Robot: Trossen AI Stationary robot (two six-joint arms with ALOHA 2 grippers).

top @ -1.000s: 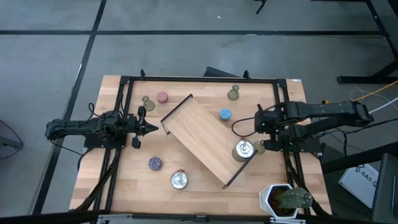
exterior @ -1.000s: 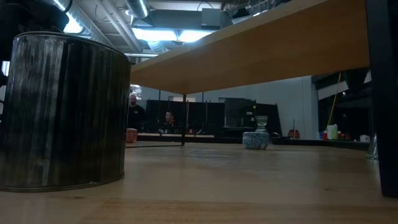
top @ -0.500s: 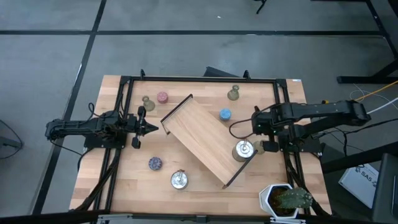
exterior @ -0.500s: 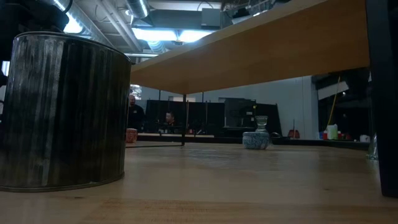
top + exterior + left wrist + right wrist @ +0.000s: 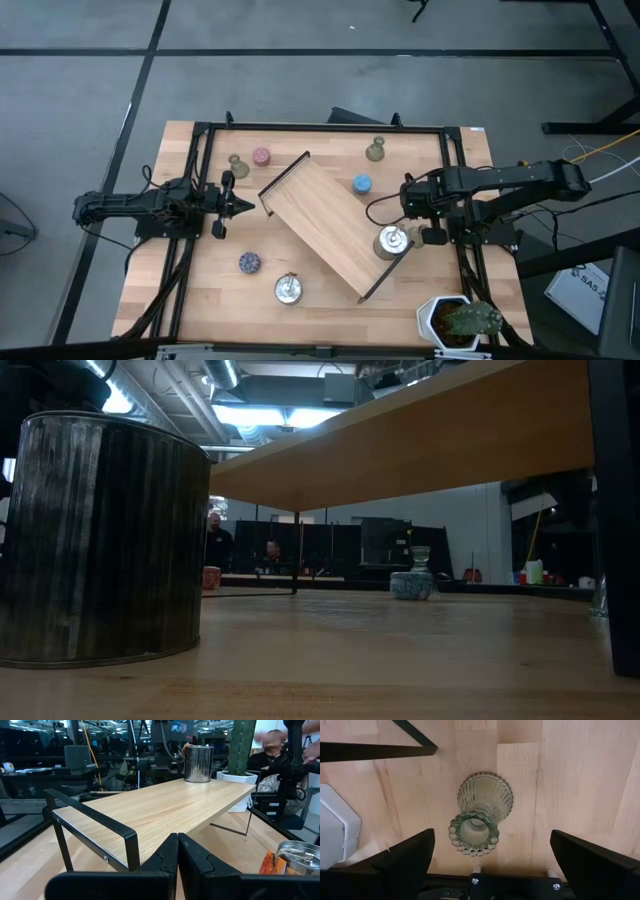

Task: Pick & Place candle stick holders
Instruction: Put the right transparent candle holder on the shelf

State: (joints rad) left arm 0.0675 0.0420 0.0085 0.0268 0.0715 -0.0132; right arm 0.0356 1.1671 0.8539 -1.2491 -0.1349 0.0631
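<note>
An olive-green ribbed glass holder point(image 5: 485, 795) stands upright on its wide base on the table, close to the tray's near right end. My right gripper point(image 5: 492, 835) hangs open above it, pointing down, a finger on either side and clear of it. At the table's left, my left gripper point(image 5: 240, 207) is shut on nothing and points level at the wooden tray point(image 5: 320, 225). A silver holder point(image 5: 392, 242) stands on the tray. Two green holders point(image 5: 237, 163) point(image 5: 376, 150), a pink point(image 5: 261, 156), a blue point(image 5: 362, 184), a purple point(image 5: 249, 262) and a second silver one point(image 5: 289, 290) stand on the table.
The long tray lies slantwise across the table's middle on thin black legs point(image 5: 92, 827). A potted plant point(image 5: 455, 320) stands at the near right corner. A black frame point(image 5: 320, 128) runs round the table. People sit in the room beyond point(image 5: 215, 540).
My right gripper has tipped a little and shifted slightly toward the table's left, coming over the green holder beside the tray; it stays open. The holders and the tray have not moved.
</note>
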